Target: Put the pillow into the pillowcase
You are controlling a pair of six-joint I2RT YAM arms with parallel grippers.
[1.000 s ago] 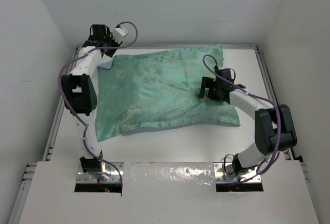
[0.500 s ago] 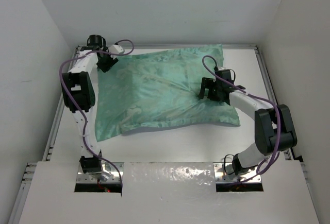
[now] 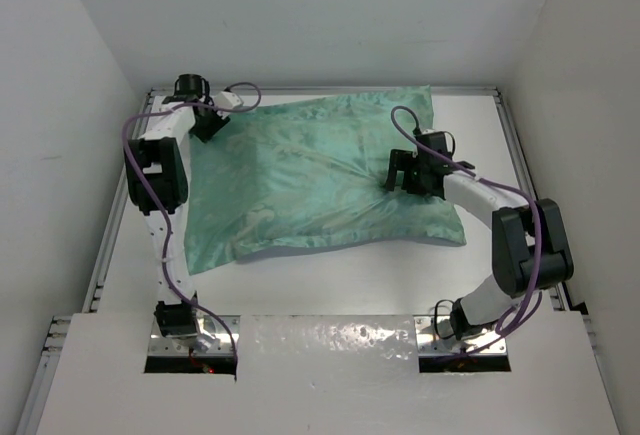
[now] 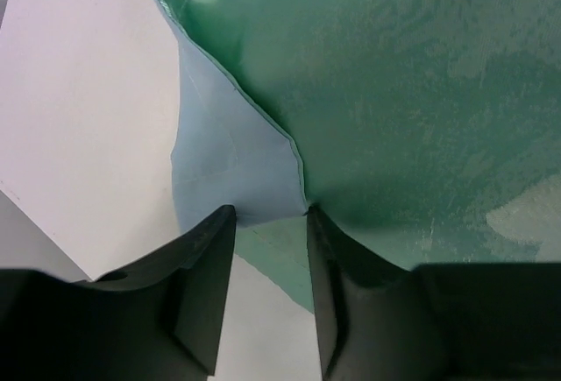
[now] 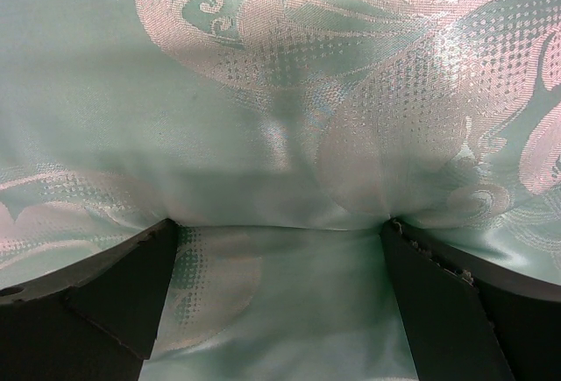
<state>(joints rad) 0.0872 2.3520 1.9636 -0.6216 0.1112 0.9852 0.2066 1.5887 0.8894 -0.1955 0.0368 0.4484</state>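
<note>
The pillowcase (image 3: 310,175), sea-green satin side up, lies bulging across the middle of the table. The pillow is hidden; no cream fabric shows. My left gripper (image 3: 207,120) is at the pillowcase's back-left corner, open. In the left wrist view its fingertips (image 4: 270,215) rest against a light blue fold (image 4: 219,144) beside the green satin (image 4: 394,92), and bare table shows between the fingers. My right gripper (image 3: 403,177) is open wide and presses down on the right half of the pillowcase. In the right wrist view the satin (image 5: 280,92) puckers between its spread fingers (image 5: 280,228).
White walls close in the table on the left, back and right. Metal rails (image 3: 105,255) run along the table's side edges. A strip of bare white table (image 3: 330,280) lies between the pillowcase and the arm bases.
My left wrist has turned and come down from behind the pillowcase's back-left corner onto that corner. The right arm and the pillowcase have stayed still.
</note>
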